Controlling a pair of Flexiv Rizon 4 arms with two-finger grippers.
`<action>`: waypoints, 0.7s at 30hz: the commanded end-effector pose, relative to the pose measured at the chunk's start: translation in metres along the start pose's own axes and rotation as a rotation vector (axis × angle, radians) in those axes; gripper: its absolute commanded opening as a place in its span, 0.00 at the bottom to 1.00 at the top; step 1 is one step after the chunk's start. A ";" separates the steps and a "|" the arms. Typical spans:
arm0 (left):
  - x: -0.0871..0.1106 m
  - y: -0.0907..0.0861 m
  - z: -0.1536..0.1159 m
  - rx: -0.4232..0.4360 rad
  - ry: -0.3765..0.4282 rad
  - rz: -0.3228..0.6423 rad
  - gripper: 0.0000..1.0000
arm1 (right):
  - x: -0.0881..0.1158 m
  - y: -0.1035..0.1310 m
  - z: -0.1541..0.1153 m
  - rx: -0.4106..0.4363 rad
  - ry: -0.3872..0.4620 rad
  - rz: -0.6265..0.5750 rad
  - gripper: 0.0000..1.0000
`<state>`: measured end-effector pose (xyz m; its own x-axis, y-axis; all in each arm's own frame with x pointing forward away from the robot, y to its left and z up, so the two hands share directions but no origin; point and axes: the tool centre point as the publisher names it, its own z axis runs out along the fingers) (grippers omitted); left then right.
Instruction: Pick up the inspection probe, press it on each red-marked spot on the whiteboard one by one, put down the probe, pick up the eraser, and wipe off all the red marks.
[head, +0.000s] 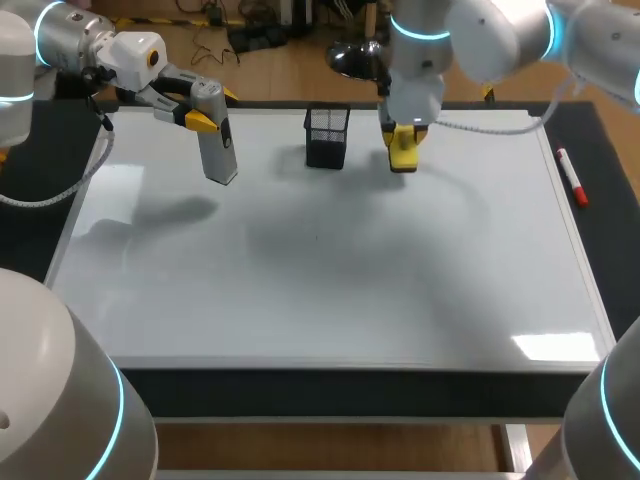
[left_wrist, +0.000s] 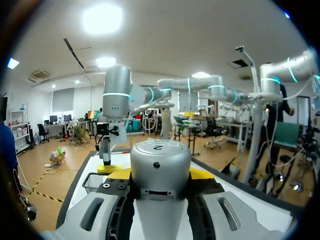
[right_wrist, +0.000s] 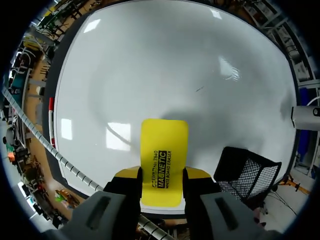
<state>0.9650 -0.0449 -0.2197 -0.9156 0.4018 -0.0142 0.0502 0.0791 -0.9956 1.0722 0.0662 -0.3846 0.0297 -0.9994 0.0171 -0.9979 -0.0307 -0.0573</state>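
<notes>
Two arms: we have both loaded at once. The left gripper (head: 205, 114) is clamped on the inspection probe (head: 219, 150), and the right gripper (right_wrist: 161, 181) is clamped on the yellow eraser (right_wrist: 164, 150).
Probe: aloft over the far left corner of the whiteboard (head: 330, 290), its body hanging down and slightly tilted, clear of the surface.
Eraser: at the board's far edge, just beside the black mesh basket (head: 327, 136). It is held clear of the board.
Red marks: none we can make out, only a faint dark fleck near the middle.
Marker: a red pen (head: 571, 177) lies off the board's right edge.
Risk, basket: we judge that a wipe swung toward the basket could tip it.
Risk, probe: it is not yet set down, so it could slip or crowd the wiping arm on leftward strokes.
</notes>
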 end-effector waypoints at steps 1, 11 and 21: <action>-0.001 -0.001 -0.001 0.001 0.003 -0.001 0.00 | -0.004 -0.022 0.008 -0.048 0.007 -0.002 0.00; -0.001 -0.001 -0.001 0.001 0.003 -0.001 0.00 | -0.003 -0.027 0.021 -0.064 0.009 0.002 0.00; -0.001 -0.001 -0.001 0.001 0.003 -0.001 0.00 | 0.003 -0.029 0.030 -0.066 0.008 0.004 0.00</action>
<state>0.9650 -0.0449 -0.2196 -0.9156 0.4017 -0.0143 0.0502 0.0791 -0.9956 1.1003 0.0640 -0.4116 0.0226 -0.9994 0.0247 -0.9997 -0.0225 0.0059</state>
